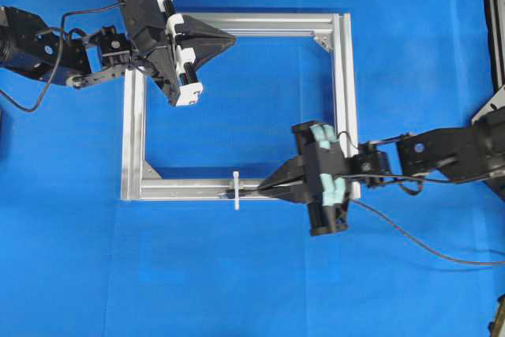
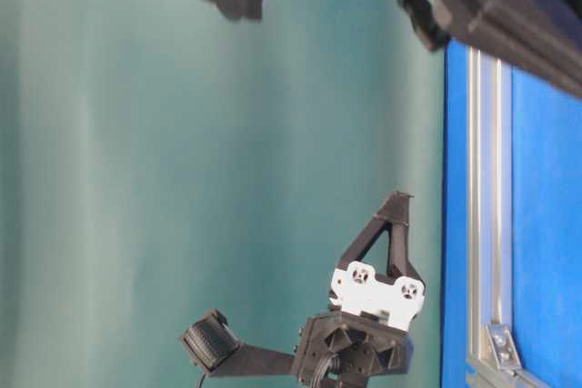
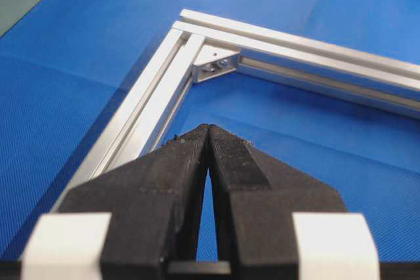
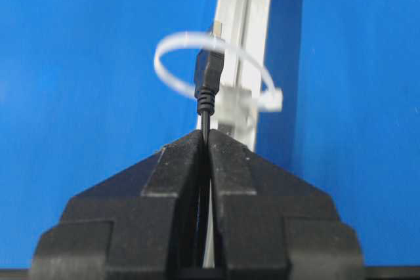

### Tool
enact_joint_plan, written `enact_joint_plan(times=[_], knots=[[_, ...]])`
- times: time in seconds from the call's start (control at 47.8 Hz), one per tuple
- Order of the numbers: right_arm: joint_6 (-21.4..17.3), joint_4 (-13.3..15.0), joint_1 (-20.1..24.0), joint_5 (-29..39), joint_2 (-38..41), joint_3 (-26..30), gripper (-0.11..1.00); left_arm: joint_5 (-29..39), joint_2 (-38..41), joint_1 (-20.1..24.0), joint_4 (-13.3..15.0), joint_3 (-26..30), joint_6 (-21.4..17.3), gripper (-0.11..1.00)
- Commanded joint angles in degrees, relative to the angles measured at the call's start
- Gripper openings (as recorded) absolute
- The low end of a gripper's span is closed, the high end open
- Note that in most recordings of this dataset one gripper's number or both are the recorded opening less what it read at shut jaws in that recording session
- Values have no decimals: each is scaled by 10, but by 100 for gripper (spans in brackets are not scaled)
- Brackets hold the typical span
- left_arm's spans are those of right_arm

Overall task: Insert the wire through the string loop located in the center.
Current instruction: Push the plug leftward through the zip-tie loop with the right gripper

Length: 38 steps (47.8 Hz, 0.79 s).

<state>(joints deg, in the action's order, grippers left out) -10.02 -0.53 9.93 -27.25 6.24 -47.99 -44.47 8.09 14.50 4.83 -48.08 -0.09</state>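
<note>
While clamped tight on the wire point(image 4: 209, 80) just behind its small dark plug, jaws pressed together: right gripper point(image 4: 205, 137) low over the near rail of the aluminium frame point(image 1: 134, 132), plug nose-on to the string loop point(image 4: 161, 70). Standing up white and thin across that rail, at about the middle of its length. Seen from the right wrist, plug framed inside the ring's outline. From overhead, plug's tip seemingly already just past the band. Rest of the cable trailing off behind the arm across the blue cloth. Left gripper point(image 1: 229, 39) closed on nothing, parked over the far rail, well apart from the work.

Likely trouble from here: a slight drift sideways or downward, enough to catch the plug's shoulder on the band and fold the flimsy ring flat rather than thread it. Equally possible, a tip dipping onto the rail and jamming in its groove. Short stub of cable ahead of the jaws, so little flex to forgive a bad line. Drag from the loose length behind, another risk of twisting the plug off its aim.
</note>
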Motion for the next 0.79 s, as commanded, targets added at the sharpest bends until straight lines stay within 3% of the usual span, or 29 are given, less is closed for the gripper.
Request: enact_joint_plan(times=[0.0,0.293,0.774], knots=[[-1,0,-1,-4,4,28,-3,-3,-19,-2,-2,5,0,0],[-1,0,-1,-2,28,65,-3,-3,-20,-4,-2,5,0,0],[-1,-1,-1,-2,30,62,-3,-3,-29,-28,-2,-13,8,0]])
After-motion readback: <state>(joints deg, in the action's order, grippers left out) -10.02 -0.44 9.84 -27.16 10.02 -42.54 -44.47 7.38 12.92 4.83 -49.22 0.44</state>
